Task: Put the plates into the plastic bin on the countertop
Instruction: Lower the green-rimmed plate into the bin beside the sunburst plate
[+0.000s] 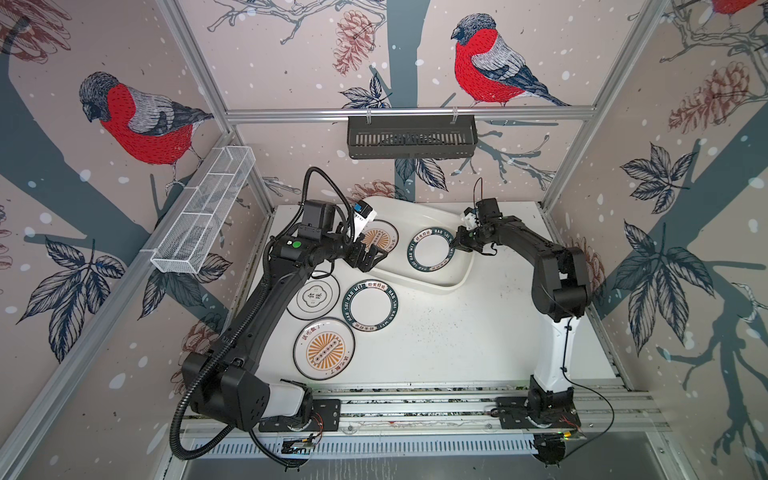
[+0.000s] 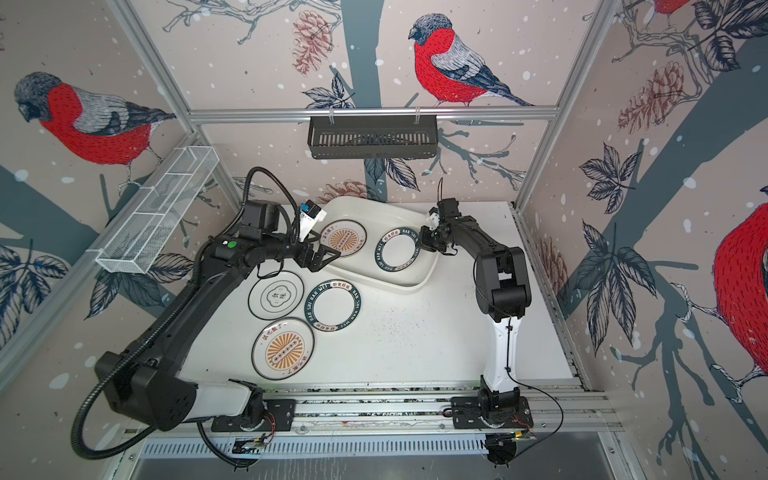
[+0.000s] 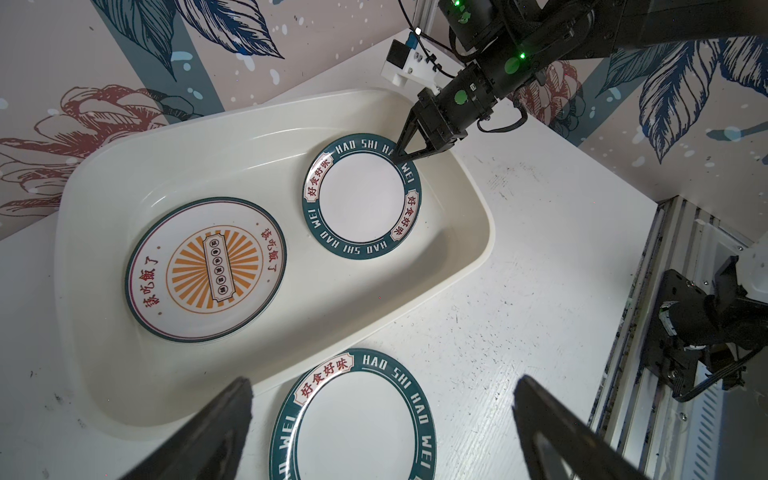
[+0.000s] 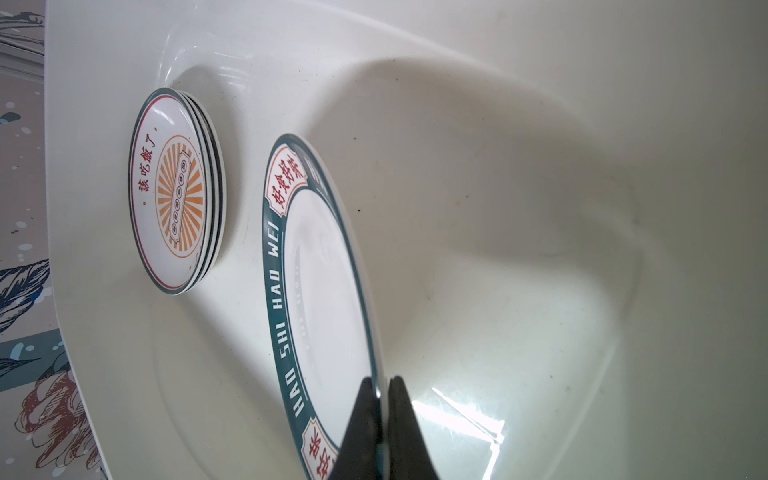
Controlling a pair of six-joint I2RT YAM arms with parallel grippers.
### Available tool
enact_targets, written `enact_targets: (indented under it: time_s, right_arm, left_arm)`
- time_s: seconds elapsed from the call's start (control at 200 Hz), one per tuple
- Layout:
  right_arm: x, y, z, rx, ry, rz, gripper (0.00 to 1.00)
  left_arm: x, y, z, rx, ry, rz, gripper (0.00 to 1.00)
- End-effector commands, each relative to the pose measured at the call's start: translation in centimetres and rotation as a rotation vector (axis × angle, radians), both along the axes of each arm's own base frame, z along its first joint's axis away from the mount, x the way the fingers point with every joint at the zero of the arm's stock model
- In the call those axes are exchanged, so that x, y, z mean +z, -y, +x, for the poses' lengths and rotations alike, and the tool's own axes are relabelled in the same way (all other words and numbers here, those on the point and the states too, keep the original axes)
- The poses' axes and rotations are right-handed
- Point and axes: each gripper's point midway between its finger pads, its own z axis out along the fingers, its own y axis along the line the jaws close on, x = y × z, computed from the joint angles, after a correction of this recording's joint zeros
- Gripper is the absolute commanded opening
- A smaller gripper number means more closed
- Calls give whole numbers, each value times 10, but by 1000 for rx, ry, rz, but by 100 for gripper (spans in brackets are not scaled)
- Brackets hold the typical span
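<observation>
Plastic bin (image 1: 432, 284): glossy white rectangular tub with rounded corners and low walls. It sits askew at the back of the surface (image 1: 457, 332), which is flat white with dark specks.

Plates: all are round, shallow, glazed white.

In the bin, two positions:
- Sunburst stack (image 4: 174, 191): the top plate has orange rays and a thin dark rim. The right wrist view shows three rims, lying flat.
- Lettered-rim plate (image 1: 431, 251): one, with a broad dark-green band and a plain white centre. My right claw (image 4: 384, 386) is clenched on its rim, black fingertips pinching the edge from both faces. The plate hangs over the bin floor. Whether its far edge touches the floor, I cannot tell.

On the surface, three singles lie close together in front of the bin:
- Quatrefoil plate (image 1: 318, 296): thin dark rim.
- Second lettered-rim plate (image 1: 370, 305): just beside the quatrefoil plate.
- Sunburst plate (image 1: 324, 349): nearest the rails.

My left claw (image 1: 374, 259) is spread wide and grasps nothing. It is poised at the bin's near-left wall.
</observation>
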Motion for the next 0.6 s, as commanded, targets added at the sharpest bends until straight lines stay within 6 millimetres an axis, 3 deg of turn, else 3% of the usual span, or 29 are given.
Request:
enact_targets:
  time_s: [0.0, 0.595]
  right_arm:
    - [-5, 4, 0, -4, -8, -22, 7]
    - [-18, 10, -7, -22, -34, -28, 12]
  left_arm:
    - [7, 4, 1, -16, 21, -19, 97]
    - [6, 4, 0, -20, 21, -21, 97]
